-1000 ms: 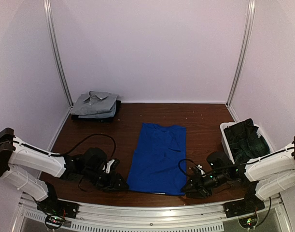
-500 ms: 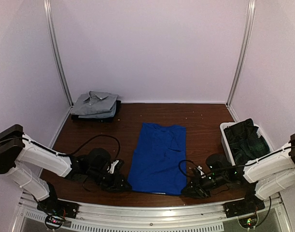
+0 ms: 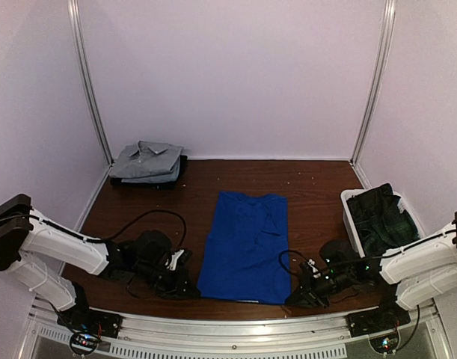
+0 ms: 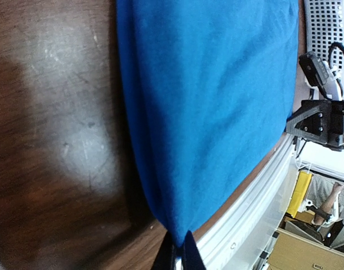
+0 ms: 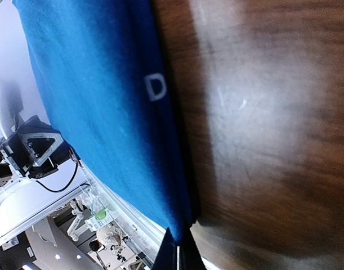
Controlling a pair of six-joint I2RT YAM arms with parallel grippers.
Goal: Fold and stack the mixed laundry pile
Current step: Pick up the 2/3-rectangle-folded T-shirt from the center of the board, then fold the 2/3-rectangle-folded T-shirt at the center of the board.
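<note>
A royal-blue garment (image 3: 244, 245) lies flat in the middle of the dark wooden table (image 3: 318, 187), folded lengthways into a long panel. My left gripper (image 3: 191, 290) is shut on its near left corner; in the left wrist view the blue cloth (image 4: 205, 112) runs down into the closed fingertips (image 4: 181, 260). My right gripper (image 3: 294, 298) is shut on the near right corner, where the blue cloth (image 5: 104, 112) with a small white label (image 5: 155, 87) narrows into the closed fingertips (image 5: 176, 256). A folded light grey shirt (image 3: 147, 159) tops a stack at the back left. A dark green-black piece (image 3: 381, 217) fills the bin.
The white plastic bin (image 3: 351, 217) stands at the right edge of the table. The metal rail (image 3: 235, 325) runs along the near edge just below both grippers. White walls with corner posts close in the back and sides.
Both grippers have closed on the near corners of the blue garment. The left one slid a little rightward toward its corner; the right one settled at its corner.
</note>
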